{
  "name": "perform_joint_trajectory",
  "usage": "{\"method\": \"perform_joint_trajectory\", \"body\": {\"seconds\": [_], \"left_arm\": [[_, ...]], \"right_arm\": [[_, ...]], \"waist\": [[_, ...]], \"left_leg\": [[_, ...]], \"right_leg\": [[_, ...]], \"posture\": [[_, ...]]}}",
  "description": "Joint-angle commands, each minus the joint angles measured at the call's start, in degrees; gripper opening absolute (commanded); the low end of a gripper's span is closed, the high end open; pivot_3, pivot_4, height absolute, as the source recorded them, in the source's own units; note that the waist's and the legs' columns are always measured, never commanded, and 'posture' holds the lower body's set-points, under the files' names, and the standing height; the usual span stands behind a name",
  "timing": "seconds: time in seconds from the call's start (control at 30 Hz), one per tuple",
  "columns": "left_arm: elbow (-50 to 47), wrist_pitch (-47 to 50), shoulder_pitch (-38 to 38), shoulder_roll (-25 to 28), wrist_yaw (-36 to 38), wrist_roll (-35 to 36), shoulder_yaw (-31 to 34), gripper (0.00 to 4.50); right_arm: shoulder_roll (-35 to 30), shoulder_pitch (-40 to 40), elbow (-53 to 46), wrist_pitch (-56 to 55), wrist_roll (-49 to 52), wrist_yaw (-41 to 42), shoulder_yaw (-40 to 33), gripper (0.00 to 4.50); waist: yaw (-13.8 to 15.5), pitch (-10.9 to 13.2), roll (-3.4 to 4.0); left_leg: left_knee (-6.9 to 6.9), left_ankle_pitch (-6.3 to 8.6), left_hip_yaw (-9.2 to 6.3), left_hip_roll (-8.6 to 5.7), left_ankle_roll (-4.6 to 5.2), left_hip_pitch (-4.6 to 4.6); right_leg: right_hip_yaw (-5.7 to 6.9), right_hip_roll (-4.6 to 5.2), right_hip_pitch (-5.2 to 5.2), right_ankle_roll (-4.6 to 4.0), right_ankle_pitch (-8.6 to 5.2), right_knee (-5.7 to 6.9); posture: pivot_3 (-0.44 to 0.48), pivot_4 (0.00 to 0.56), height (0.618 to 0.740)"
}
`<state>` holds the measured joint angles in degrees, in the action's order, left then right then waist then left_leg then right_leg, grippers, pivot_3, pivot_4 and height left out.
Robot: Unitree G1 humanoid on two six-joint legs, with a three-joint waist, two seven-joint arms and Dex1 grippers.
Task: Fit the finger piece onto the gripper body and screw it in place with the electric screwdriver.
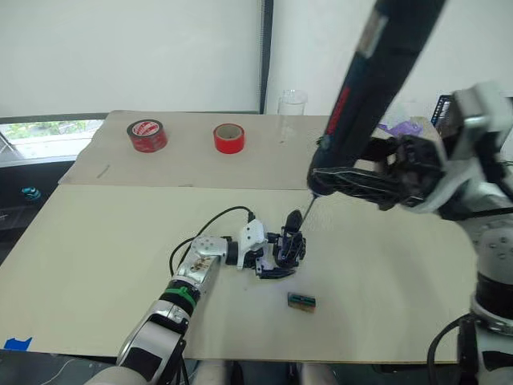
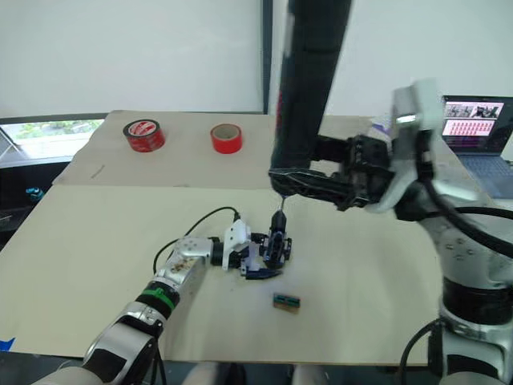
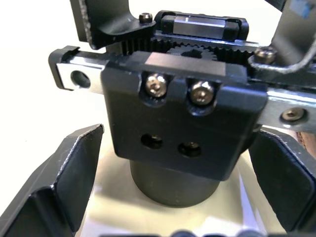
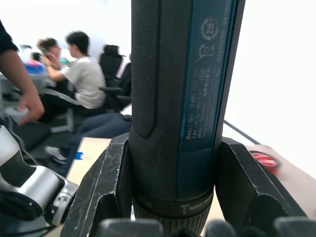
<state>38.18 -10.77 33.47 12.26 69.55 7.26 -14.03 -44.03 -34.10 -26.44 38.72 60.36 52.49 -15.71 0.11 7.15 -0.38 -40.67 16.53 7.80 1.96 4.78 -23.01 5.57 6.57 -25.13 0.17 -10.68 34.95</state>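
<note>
Screwdriver (image 4: 180, 98) label: small pale print, unreadable; clamped in right gripper (image 4: 173, 197).

Matt black plastic gripper body (image 3: 180, 123) with shiny metal screws (image 3: 203, 92).

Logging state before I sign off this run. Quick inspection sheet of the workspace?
Surface: tan table, a second sheet butted on at the back.
Job's things: gripper body near table centre; electric screwdriver upright above it, bit down at its top; finger piece cannot be told apart from the body.
Clutter: two red tape rolls, clear cup, small green-brown block.
Grippers: left gripper at the gripper body, fingers on either side of it; right gripper clamped on the screwdriver.
Cables: black cable looping from the left wrist.
Surroundings: laptop at the right, seated people in the right wrist view.
</note>
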Motion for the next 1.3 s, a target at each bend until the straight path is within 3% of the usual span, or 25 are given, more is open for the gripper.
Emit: {"method": "perform_joint_trajectory", "body": {"seconds": [0.03, 0.1, 0.23, 0.4, 0.5, 0.63, 0.83, 1.07, 1.3], "left_arm": [[-0.77, -1.91, -5.29, 6.53, 5.12, 1.91, 2.66, 4.47], [-2.65, -2.81, -7.03, 9.27, 7.35, 4.34, 4.78, 4.47], [-7.17, -3.52, -11.24, 17.28, 14.06, 9.86, 9.64, 4.47], [-10.08, -3.13, -14.16, 21.92, 16.67, 12.66, 12.78, 4.47], [-12.05, -3.08, -15.46, 22.79, 17.43, 13.14, 13.23, 4.47], [-22.71, 0.05, -18.26, 22.14, 15.59, 13.94, 11.78, 4.47], [-33.1, 4.53, -22.95, 19.2, 8.48, 7.9, 4.22, 4.47], [-37.67, 8.66, -23.85, 14.04, 0.53, 2.18, -3.1, 4.47], [-38.74, 10.95, -21.0, 10.01, -1.31, -0.21, -9.29, 4.47]], "right_arm": [[-3.76, 5.85, -2.82, 0.8, 2.82, -2.16, -10.11, 1.91], [-5.08, 11.26, -4.17, 0.49, 2.67, -2.64, -14.98, 1.91], [-3.67, 29.64, -7.14, -2.89, -1.45, 1.14, -28.36, 1.91], [1.9, 41.11, -8.16, -10.22, -6.79, 4.14, -31.72, 1.91], [3.97, 43.04, -9.56, -12.61, -7.42, 4.09, -29.79, 1.91], [5.93, 39.96, -14.55, -14.24, -5.87, 0.15, -23.94, 1.91], [7.37, 37.49, -20.67, -13.2, -4.39, -1.75, -9.73, 1.91], [9.52, 33.13, -18.36, -16.14, -11.27, 2.52, 5.83, 1.91], [10.79, 32.22, -14.39, -19.49, -14.36, 4.69, 8.5, 1.91]], "waist": [[-0.52, 0.0, -0.01], [-0.84, 0.01, -0.01], [-0.77, 0.05, 0.0], [-0.14, 0.23, 0.26], [0.33, 0.32, 0.24], [0.44, 0.51, 0.21], [0.64, 0.57, 0.25], [1.0, 0.67, 0.08], [1.49, 0.67, 0.08]], "left_leg": [[0.01, 0.05, 0.01, 0.05, -0.09, 0.03], [0.08, 0.06, 0.01, 0.12, -0.15, 0.08], [0.43, -0.1, 0.05, 0.17, -0.45, 0.17], [0.51, -0.15, 0.1, 0.06, -0.45, 0.21], [0.47, -0.14, 0.1, 0.01, -0.43, 0.16], [0.48, -0.14, 0.08, -0.03, -0.39, 0.14], [0.67, -0.14, 0.06, -0.04, -0.41, 0.17], [0.53, -0.12, 0.03, -0.13, -0.32, 0.13], [0.35, -0.09, 0.03, -0.14, -0.24, 0.12]], "right_leg": [[-0.04, -0.01, 0.0, -0.03, -0.02, 0.0], [-0.06, -0.02, -0.02, -0.09, -0.06, 0.02], [-0.04, -0.19, -0.06, -0.2, -0.15, 0.03], [-0.11, -0.2, -0.1, 0.24, -0.42, 0.06], [-0.12, -0.1, -0.11, 0.25, -0.43, 0.03], [-0.15, -0.04, -0.12, 0.21, -0.43, -0.02], [-0.13, -0.09, -0.13, -0.01, -0.28, -0.02], [-0.12, -0.05, -0.07, -0.03, -0.48, -0.06], [-0.11, -0.04, 0.0, 0.1, -0.55, -0.04]], "posture": [[0.0, 0.15, 0.74], [0.0, 0.15, 0.74], [0.0, 0.15, 0.74], [0.0, 0.15, 0.74], [0.0, 0.15, 0.74], [0.0, 0.15, 0.74], [0.0, 0.15, 0.74], [0.0, 0.15, 0.74], [0.0, 0.15, 0.74]]}}
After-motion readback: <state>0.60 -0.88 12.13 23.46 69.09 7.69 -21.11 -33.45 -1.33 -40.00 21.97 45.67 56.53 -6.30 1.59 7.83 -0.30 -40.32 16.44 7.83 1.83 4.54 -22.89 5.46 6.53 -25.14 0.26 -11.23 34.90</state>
